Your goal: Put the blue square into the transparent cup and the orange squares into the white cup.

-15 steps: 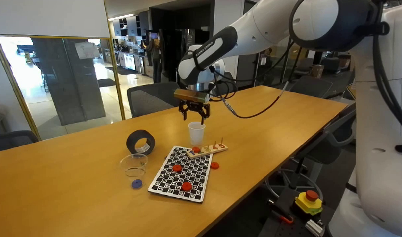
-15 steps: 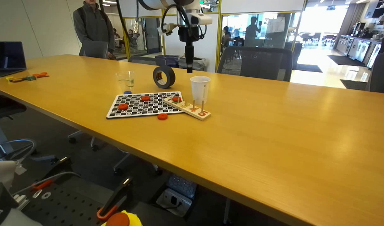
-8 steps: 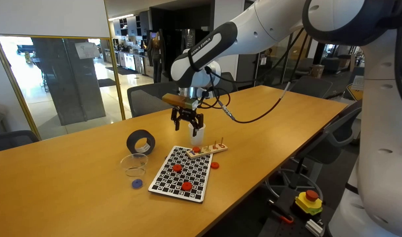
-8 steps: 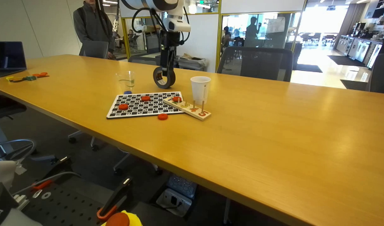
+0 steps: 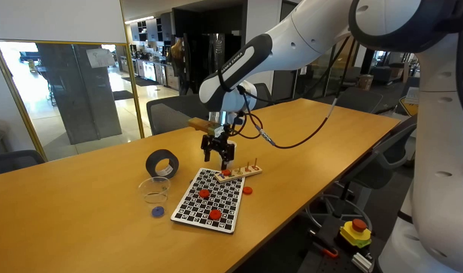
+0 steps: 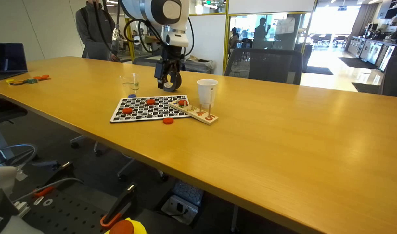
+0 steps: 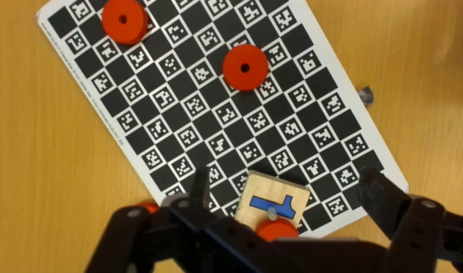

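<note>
Although it is round, the blue square [image 5: 158, 212] sits at the lower left of the frame in an exterior view, at the foot of the transparent cup [image 5: 154, 192]; I can't tell whether it lies inside or just beside it. To the right I have the checkered board [image 5: 193, 211] carrying two orange squares [image 5: 215, 215], also round; a third is on the wooden peg strip [image 5: 235, 176] overlapping the board's upper right corner, and a fourth lies on the bench [image 5: 284, 159] just beside the board's right edge. My end effector [image 7: 284, 180] hangs above with its fingers spread wide; in the wrist view they show low in the frame, either side of the strip's end. Near the transparent cup, a black tape roll [image 5: 172, 163] stands on edge. Just behind the peg strip, in the upper middle of an exterior view, the white cup [image 6: 205, 91] stands upright. Farther out, at that view's upper left, I see a laptop [image 6: 6, 58].
</note>
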Controlling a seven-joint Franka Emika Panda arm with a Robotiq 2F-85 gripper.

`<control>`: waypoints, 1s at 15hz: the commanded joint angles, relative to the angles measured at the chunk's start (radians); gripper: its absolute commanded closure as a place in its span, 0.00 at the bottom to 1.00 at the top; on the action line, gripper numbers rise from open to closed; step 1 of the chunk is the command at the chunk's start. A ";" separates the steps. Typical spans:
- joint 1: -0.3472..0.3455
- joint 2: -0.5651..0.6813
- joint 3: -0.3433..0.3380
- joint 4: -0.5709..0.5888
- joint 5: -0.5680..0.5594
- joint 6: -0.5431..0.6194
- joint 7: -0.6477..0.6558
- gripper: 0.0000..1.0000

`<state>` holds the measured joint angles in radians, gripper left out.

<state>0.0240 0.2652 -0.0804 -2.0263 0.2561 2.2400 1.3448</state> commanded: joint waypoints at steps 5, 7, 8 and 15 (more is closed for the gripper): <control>-0.021 0.014 -0.007 -0.044 -0.012 0.111 -0.020 0.00; -0.033 0.033 -0.007 -0.035 -0.003 0.122 -0.043 0.00; -0.037 0.043 -0.008 -0.031 0.001 0.124 -0.047 0.00; -0.053 0.081 -0.012 -0.023 0.017 0.133 -0.021 0.00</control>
<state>-0.0287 0.3394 -0.0888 -2.0597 0.2555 2.3516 1.3196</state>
